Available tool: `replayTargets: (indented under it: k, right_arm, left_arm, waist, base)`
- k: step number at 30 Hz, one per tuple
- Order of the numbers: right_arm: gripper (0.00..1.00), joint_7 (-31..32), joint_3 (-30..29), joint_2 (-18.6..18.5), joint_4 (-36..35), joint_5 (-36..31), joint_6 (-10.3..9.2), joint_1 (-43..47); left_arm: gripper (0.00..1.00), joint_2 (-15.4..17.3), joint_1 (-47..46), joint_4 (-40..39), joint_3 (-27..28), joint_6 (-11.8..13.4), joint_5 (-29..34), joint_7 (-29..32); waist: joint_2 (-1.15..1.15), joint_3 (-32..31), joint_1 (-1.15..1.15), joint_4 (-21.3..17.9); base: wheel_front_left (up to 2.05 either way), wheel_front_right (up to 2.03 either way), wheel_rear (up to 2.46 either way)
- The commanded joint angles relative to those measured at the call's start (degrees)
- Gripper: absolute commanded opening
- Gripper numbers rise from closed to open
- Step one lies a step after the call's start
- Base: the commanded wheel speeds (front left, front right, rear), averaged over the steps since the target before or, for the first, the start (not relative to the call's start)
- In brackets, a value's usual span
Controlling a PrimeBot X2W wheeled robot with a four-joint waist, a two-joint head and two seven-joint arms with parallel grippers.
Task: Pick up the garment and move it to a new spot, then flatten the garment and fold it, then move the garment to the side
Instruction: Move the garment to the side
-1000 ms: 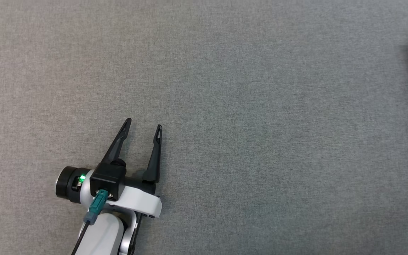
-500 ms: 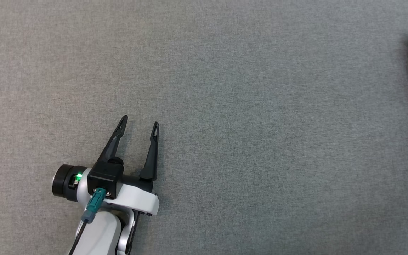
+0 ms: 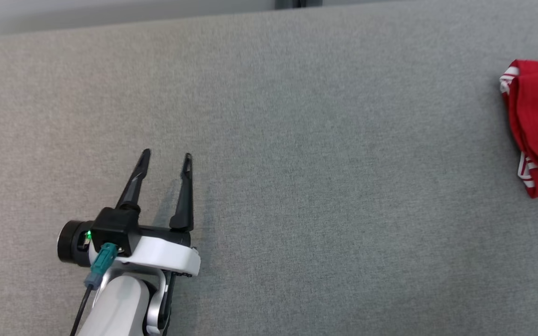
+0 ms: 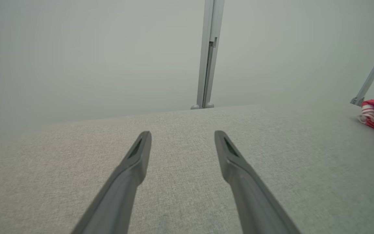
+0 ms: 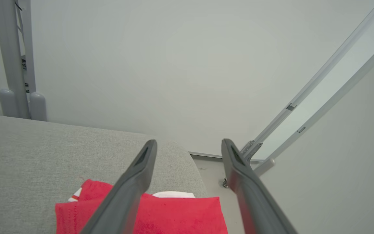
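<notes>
The left claw (image 3: pixel 166 154) sits at the lower left of the head view. Its two dark fingers are spread apart and point up the frame over the grey desk (image 3: pixel 320 163), with nothing between them. The garment (image 3: pixel 537 121) (red, with white striped trim) lies folded at the right edge of that frame, well apart from the left claw and cut off by the border. In the right wrist view the right claw (image 5: pixel 189 141) is open too, its fingers parted and empty. It hovers over the garment, which lies at the bottom middle of that frame, near the desk's rounded corner.
</notes>
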Motion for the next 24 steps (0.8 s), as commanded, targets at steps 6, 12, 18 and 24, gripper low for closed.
replayTargets:
  k: [6,12,18,24]
  right_arm:
    - [1.00,-1.51,6.87,5.02,-1.32,6.03,-0.02,3.00]
    - [1.00,-1.51,11.36,9.81,-9.43,14.37,-0.02,11.02]
    - [1.00,-1.54,11.26,13.41,-21.25,18.10,-0.02,22.20]
    - [1.00,-1.54,9.57,17.44,-30.84,16.35,-0.02,32.71]
  left_arm:
    - [1.00,-0.52,2.16,2.13,2.37,1.17,-1.14,-0.23]
    - [1.00,-0.78,4.06,6.02,3.10,2.01,-0.89,-0.23]
    - [1.00,-1.59,5.55,8.29,3.39,2.34,-1.85,-0.24]
    - [1.00,-1.98,7.48,9.16,3.84,2.96,-1.61,-0.24]
  waist:
    - [0.00,-6.42,0.00,-0.26]
    - [0.00,-10.66,0.00,0.21]
    - [0.00,-13.32,0.00,1.07]
    - [0.00,-14.77,0.00,1.76]
  base:
    - [0.00,0.00,0.00]
    - [0.00,0.00,0.00]
    - [0.00,0.00,0.00]
    - [0.00,0.00,0.00]
